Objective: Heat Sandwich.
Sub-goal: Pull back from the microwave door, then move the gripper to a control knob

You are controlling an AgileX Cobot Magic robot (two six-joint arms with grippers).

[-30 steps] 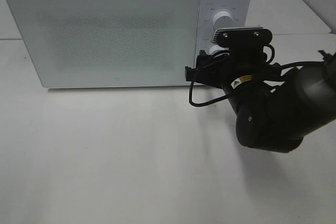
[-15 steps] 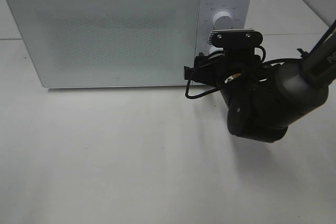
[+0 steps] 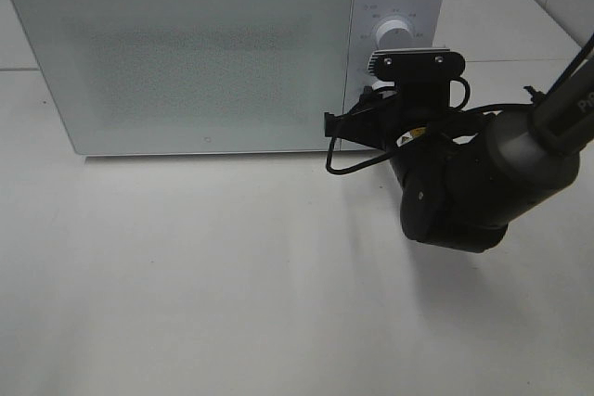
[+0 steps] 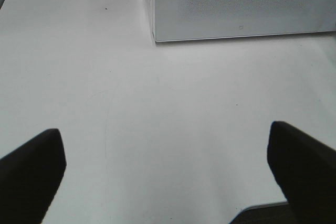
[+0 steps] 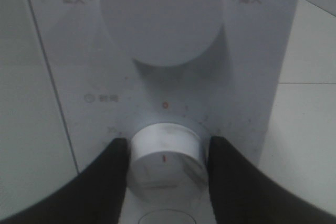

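Your right arm has drawn in closer to the control panel of the microwave, at 1 o'clock in the high view. Your right gripper is clamped on the lower knob, one finger pressed to each side, with the upper knob untouched. Your left gripper hangs spread wide above the table. You cannot see the sandwich; the microwave door is closed.
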